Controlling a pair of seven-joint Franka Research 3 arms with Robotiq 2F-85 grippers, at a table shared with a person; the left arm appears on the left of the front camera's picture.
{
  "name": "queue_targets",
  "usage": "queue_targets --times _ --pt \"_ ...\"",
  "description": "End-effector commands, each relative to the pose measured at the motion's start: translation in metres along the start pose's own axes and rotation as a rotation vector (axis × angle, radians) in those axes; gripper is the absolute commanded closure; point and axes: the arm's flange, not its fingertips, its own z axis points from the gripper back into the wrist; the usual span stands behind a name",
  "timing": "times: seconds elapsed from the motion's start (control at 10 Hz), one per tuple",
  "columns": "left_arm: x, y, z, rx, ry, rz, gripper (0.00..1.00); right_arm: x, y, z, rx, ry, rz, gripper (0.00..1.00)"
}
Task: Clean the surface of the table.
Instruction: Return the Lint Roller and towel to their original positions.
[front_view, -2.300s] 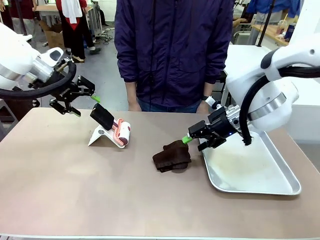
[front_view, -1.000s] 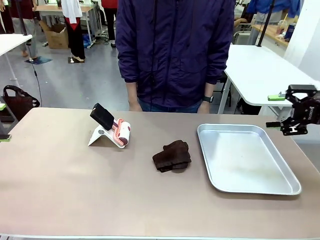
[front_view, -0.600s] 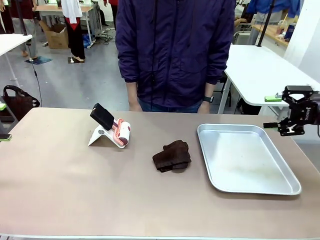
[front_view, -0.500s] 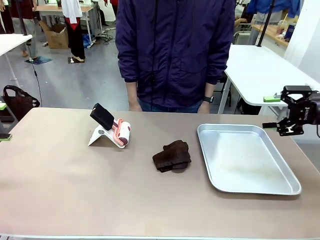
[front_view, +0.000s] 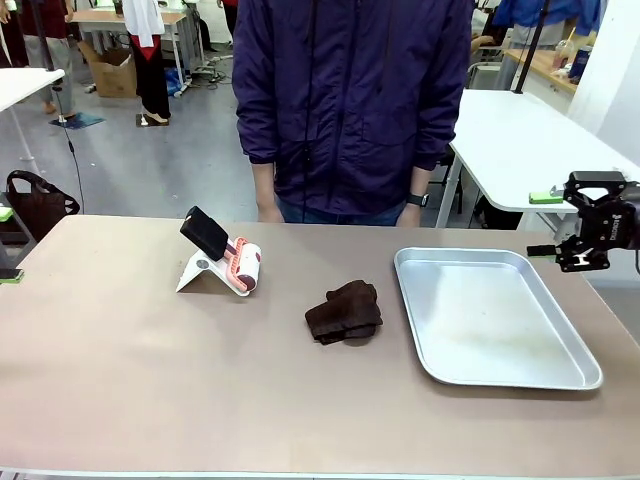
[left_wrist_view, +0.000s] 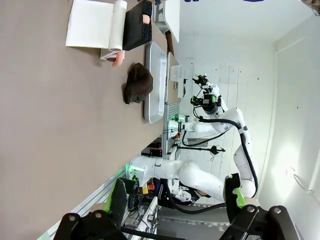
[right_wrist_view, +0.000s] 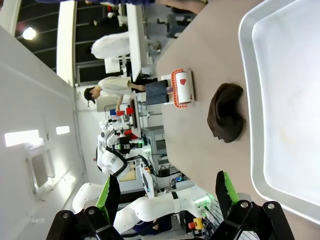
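The table (front_view: 150, 380) has a matte brownish-taupe top. A crumpled dark brown cloth (front_view: 343, 312) lies near its middle. A lint roller (front_view: 225, 255) with a black handle leans on a white stand at the back left. My right gripper (front_view: 541, 224) hangs open off the table's right side, beyond the tray, with nothing in it. Green pads of my left gripper (front_view: 6, 245) peek in at the left edge, also apart. In the left wrist view the open left gripper (left_wrist_view: 176, 197) looks along the table (left_wrist_view: 60, 125) toward the cloth (left_wrist_view: 137, 84). In the right wrist view the open right gripper (right_wrist_view: 167, 192) faces the cloth (right_wrist_view: 227, 119).
An empty silver tray (front_view: 490, 320) sits on the right of the table, next to the cloth. A person in a dark purple jacket (front_view: 350, 100) stands at the far edge, hands down at the sides. White tables stand behind at the right.
Both arms have pulled back from the roller and the cloth to the table's sides. Over the last second the right gripper drifted only slightly. Cloth, roller and tray stay put.
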Motion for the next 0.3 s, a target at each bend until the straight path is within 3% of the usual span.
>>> queue_targets --times 0.0,0.2 --pt "-0.0023 -0.0018 -0.0026 -0.001 -0.017 0.005 0.0 -0.0022 0.0032 0.0035 -0.006 0.014 0.004 0.0" --pt "-0.0023 -0.0018 -0.0026 -0.001 -0.017 0.005 0.0 -0.0022 0.0032 0.0035 -0.006 0.014 0.004 0.0"
